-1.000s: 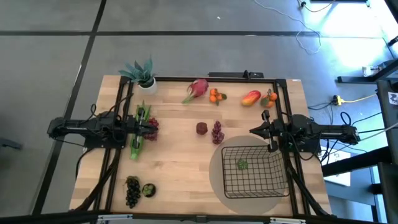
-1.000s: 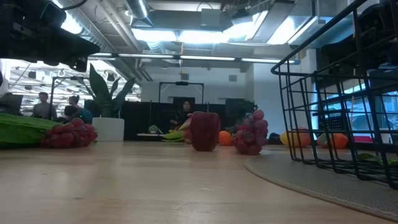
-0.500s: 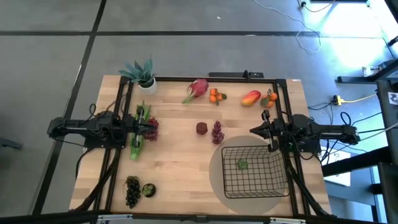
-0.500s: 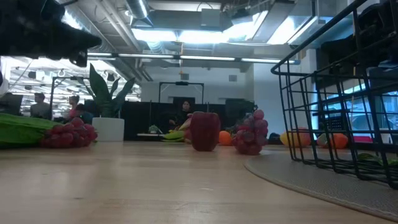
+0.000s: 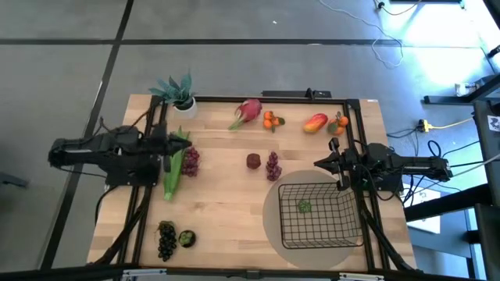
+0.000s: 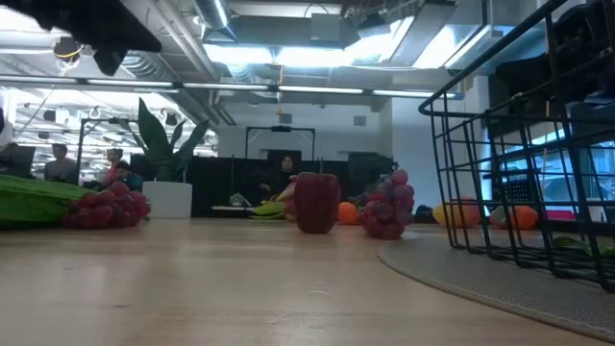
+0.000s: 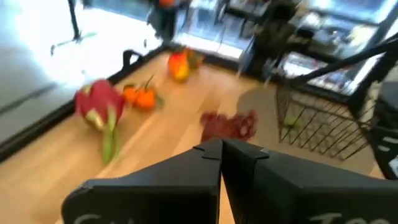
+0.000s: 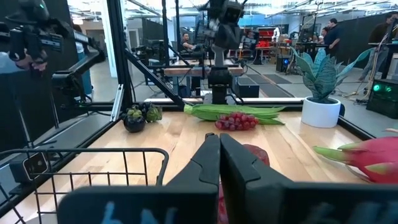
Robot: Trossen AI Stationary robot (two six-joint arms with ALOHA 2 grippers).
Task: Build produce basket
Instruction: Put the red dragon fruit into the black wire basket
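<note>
The black wire basket (image 5: 316,211) stands on a round grey mat (image 5: 273,226) at the near right, with a small green item (image 5: 304,206) inside. The produce lies spread out. A green stalk (image 5: 173,167) and red grapes (image 5: 191,160) are at the left. A dark red fruit (image 5: 253,161) and a grape bunch (image 5: 273,165) are in the middle. Dragon fruit (image 5: 248,111), tangerines (image 5: 271,120) and mango (image 5: 315,122) lie along the far edge. Dark grapes (image 5: 166,238) are near left. My left gripper (image 7: 221,149) is shut, raised above the stalk. My right gripper (image 8: 219,140) is shut, beside the basket's far rim.
A spiky plant in a white pot (image 5: 178,94) stands at the far left corner. Another tangerine (image 5: 340,121) lies beside the mango, and a small green fruit (image 5: 186,237) beside the dark grapes. Bare wood lies between the stalk and the mat. People move in the room behind.
My left gripper has risen from just over the stalk and red grapes, rolling and tipping its nose downward as it went, and stays shut. In the low view it climbs out toward the top left. The stalk and grapes lie where they were.
</note>
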